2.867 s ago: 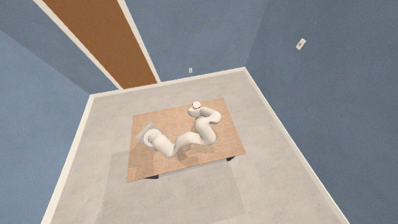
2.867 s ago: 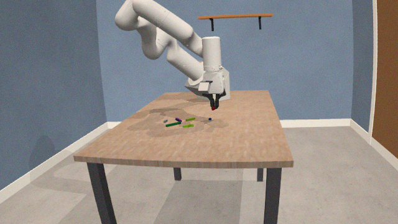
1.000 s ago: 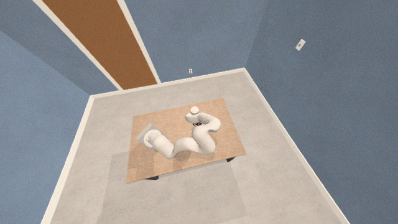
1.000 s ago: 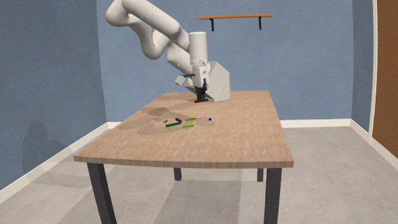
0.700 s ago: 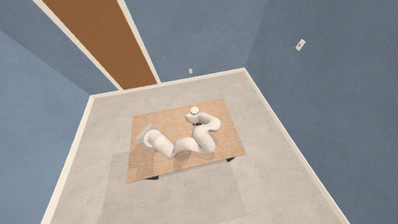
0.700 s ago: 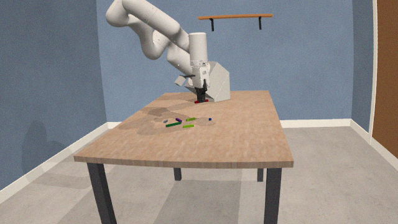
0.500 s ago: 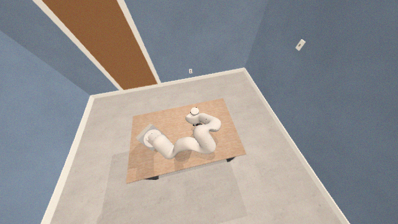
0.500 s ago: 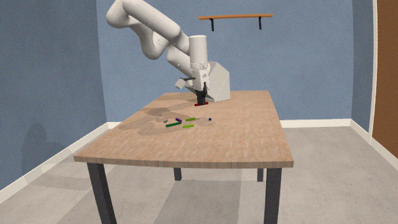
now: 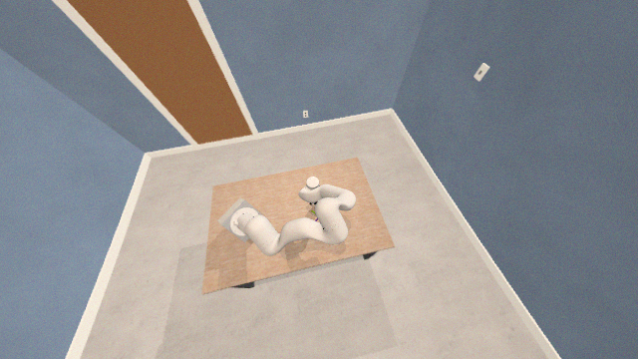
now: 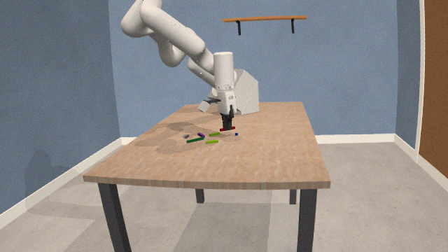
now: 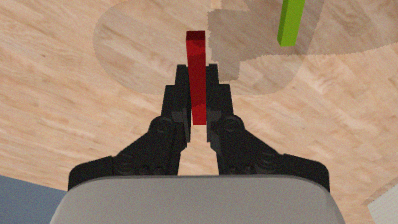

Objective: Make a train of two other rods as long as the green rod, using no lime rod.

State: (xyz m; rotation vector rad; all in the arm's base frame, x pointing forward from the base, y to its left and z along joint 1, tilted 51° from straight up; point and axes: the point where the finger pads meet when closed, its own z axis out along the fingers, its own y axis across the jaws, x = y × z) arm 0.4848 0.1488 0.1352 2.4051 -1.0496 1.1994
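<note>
Seven rods show, largest first: one green rod (image 10: 194,140), one red rod (image 10: 227,129), one purple rod, two lime rods (image 10: 211,141), one grey, one blue rod (image 10: 236,134); red hangs just above the surface (image 10: 280,154), pinched mid-length by the end effector (image 10: 227,126) (rigid, light, probably slick; a centred hold resists pivoting).

a wooden worktop (image 10: 280,157) on dark legs, a wall shelf (image 10: 264,18), a brown door (image 9: 164,70), blue walls, grey floor.
</note>
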